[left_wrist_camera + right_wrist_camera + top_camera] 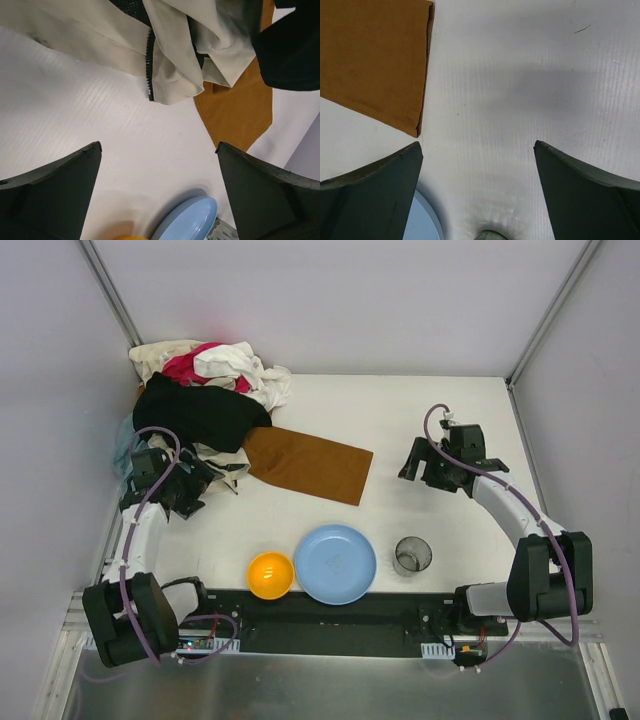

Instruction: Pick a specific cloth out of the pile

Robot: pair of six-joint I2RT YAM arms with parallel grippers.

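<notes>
The rust-brown cloth (310, 462) lies flat on the table, its left end tucked under the black garment (205, 410) of the pile (215, 375). The pile sits at the back left corner, with black, cream, white and pink pieces. My left gripper (198, 495) is open and empty beside the pile's near edge. In the left wrist view (157, 146) a cream piece (170, 50) and the brown cloth (240, 110) lie ahead of it. My right gripper (415, 472) is open and empty to the right of the cloth. The cloth's corner (370, 55) shows ahead of the right gripper (477, 145).
A blue plate (336, 564), an orange bowl (270, 575) and a dark mesh cup (412, 554) stand along the near edge. Walls enclose the table at the back and both sides. The plate (190, 220) shows low in the left wrist view.
</notes>
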